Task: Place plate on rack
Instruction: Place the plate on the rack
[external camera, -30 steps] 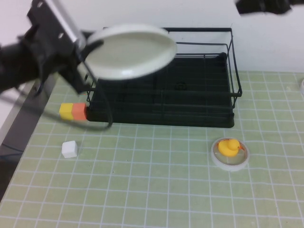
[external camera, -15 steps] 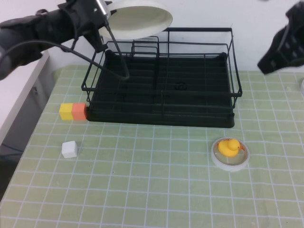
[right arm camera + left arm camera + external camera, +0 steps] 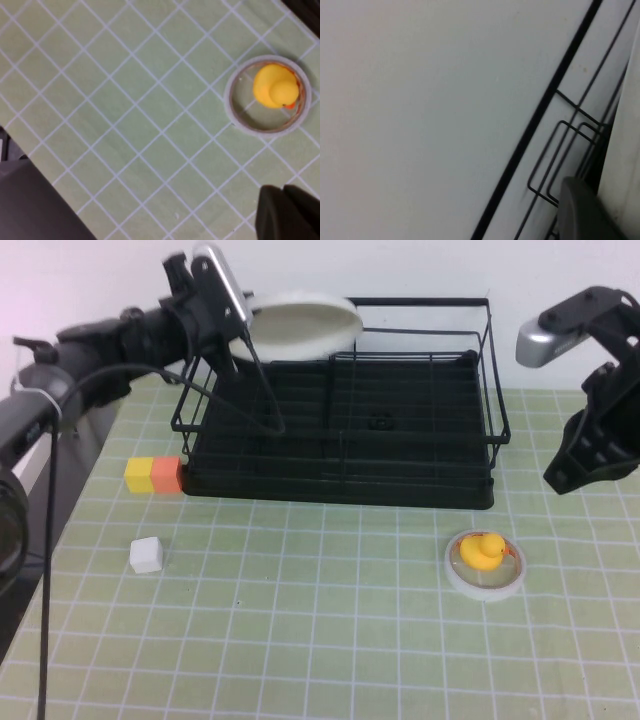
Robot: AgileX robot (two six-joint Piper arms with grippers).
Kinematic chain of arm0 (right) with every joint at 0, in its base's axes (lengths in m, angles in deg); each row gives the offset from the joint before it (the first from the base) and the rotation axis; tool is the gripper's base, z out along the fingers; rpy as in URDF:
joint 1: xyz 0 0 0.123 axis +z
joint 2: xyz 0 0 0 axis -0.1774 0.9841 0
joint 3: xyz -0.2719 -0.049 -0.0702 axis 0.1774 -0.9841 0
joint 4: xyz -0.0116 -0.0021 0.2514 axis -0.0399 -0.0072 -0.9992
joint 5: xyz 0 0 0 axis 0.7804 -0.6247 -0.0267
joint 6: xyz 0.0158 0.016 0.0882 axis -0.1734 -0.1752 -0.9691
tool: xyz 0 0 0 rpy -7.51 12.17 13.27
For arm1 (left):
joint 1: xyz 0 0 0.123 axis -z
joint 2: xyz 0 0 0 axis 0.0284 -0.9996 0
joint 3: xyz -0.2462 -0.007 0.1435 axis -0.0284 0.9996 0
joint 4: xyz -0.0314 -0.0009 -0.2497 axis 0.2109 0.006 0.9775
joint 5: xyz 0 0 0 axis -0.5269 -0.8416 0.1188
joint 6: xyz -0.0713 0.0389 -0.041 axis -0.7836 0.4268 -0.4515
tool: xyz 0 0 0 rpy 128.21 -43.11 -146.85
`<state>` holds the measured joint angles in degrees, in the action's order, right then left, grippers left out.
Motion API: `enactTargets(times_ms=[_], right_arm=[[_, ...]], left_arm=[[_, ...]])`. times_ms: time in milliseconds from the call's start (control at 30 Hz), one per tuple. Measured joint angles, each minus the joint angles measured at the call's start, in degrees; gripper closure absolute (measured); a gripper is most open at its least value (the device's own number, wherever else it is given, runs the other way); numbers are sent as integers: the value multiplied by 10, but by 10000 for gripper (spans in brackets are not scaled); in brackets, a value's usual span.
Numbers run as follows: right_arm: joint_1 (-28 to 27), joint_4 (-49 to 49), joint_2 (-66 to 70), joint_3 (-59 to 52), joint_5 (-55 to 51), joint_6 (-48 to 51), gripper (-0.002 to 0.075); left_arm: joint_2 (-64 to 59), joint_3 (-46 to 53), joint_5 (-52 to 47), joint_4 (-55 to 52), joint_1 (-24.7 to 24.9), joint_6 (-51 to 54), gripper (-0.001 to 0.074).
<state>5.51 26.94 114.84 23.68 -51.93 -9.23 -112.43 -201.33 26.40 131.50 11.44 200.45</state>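
Observation:
The white round plate [image 3: 303,322] is held tilted over the back left corner of the black wire rack [image 3: 340,430]. My left gripper [image 3: 238,320] is shut on the plate's left rim. In the left wrist view one dark finger [image 3: 585,212] lies against the plate's white edge [image 3: 626,150], with rack wires behind. My right gripper [image 3: 572,472] hangs above the mat to the right of the rack, empty, its fingers [image 3: 287,210] closed together in the right wrist view.
A yellow duck in a whitish ring [image 3: 484,558] sits on the green grid mat in front of the rack's right end; it also shows in the right wrist view [image 3: 268,93]. A yellow-orange block [image 3: 153,475] and a white cube [image 3: 146,554] lie at the left.
My left gripper carried the plate back and down toward the rack's back left corner. My right arm came down from the top right to beside the rack.

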Motion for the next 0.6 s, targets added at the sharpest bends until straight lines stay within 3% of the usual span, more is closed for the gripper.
enactTargets(times_ms=[367, 433, 600], right_arm=[[0, 2, 0, -7, 24, 0, 725], [0, 2, 0, -7, 25, 0, 725], [0, 2, 0, -7, 31, 2, 726]], left_arm=[[-33, 0, -13, 0, 0, 16, 637], [-33, 0, -19, 0, 0, 16, 573], [-33, -4, -33, 0, 0, 5, 311]])
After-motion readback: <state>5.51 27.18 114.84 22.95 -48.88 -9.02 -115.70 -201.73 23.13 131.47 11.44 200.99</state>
